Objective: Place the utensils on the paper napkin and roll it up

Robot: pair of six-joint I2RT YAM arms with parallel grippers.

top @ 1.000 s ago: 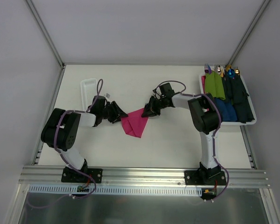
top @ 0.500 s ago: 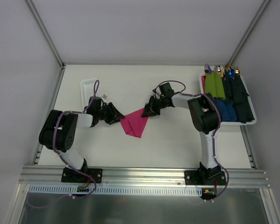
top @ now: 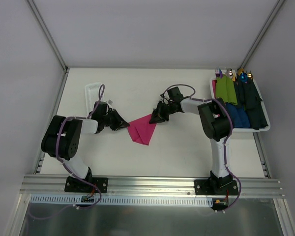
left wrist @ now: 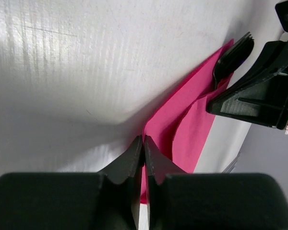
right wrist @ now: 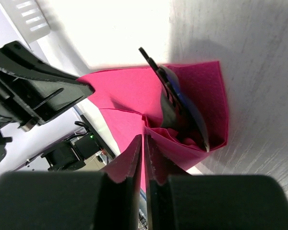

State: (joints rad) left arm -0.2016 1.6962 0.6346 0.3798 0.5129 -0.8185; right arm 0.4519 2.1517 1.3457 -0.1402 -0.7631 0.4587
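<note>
The magenta paper napkin (top: 141, 132) lies partly folded at the table's middle, between both grippers. It wraps the dark utensils, which are hidden in the top view. In the right wrist view the dark fork and the glossy spoon (right wrist: 192, 112) lie inside the napkin's (right wrist: 125, 88) fold. The fork's tines (left wrist: 235, 52) poke out of the napkin (left wrist: 192, 115) in the left wrist view. My left gripper (top: 125, 125) (left wrist: 144, 139) is shut on the napkin's left corner. My right gripper (top: 155, 118) (right wrist: 144, 139) is shut on a folded edge at its upper right.
A white tray (top: 263, 129) at the right edge holds green (top: 226, 88), blue (top: 238, 115) and navy rolled bundles with utensil tips. A small white tray (top: 92, 91) stands at the back left, behind my left arm.
My left gripper has drawn slightly to the left at the napkin's corner. The napkin and the right arm have hardly moved.
</note>
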